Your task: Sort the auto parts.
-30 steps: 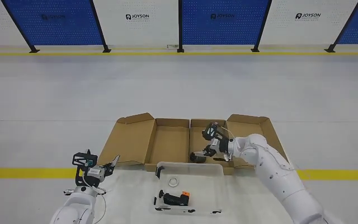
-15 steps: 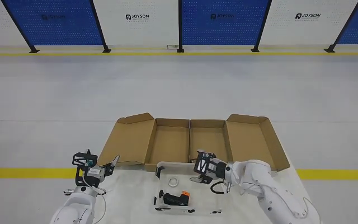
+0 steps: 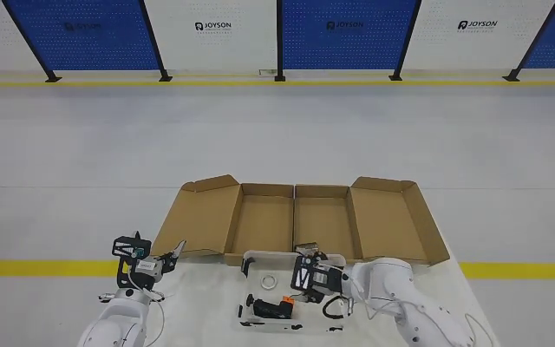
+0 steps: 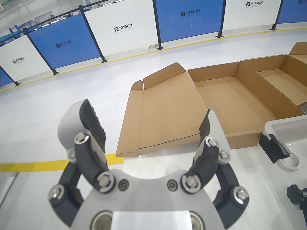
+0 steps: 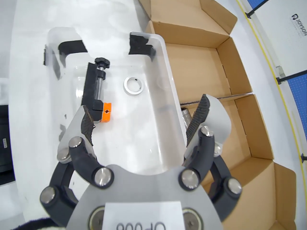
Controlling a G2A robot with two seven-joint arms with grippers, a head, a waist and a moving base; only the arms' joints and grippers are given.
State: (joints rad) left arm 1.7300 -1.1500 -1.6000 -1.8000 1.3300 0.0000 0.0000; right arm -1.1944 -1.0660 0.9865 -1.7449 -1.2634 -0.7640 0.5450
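Note:
A clear plastic bin (image 3: 338,265) stands on the white table in front of a cardboard box (image 3: 264,221). In the bin lie a black screw clamp with an orange block (image 5: 96,89) and a silver ring (image 5: 132,86); both also appear from above, the clamp (image 3: 269,307) and the ring (image 3: 270,281). My right gripper (image 5: 145,113) hangs open and empty over the bin, near its box-side wall. A grey metal cylinder (image 5: 185,116) lies in the box's right compartment, just behind that wall. My left gripper (image 4: 147,120) is open and empty at the table's left, pointing toward the box flap.
The box has two compartments (image 5: 199,72) with flaps (image 3: 204,217) spread to both sides. The bin's black latches (image 5: 140,45) sit on its rim. White table surface (image 5: 79,5) lies bare to the left of the bin. Yellow floor tape runs past the table.
The right gripper has drawn back from above the box's right compartment to above the bin, with the dark part gone from its fingers. The left arm has not moved.

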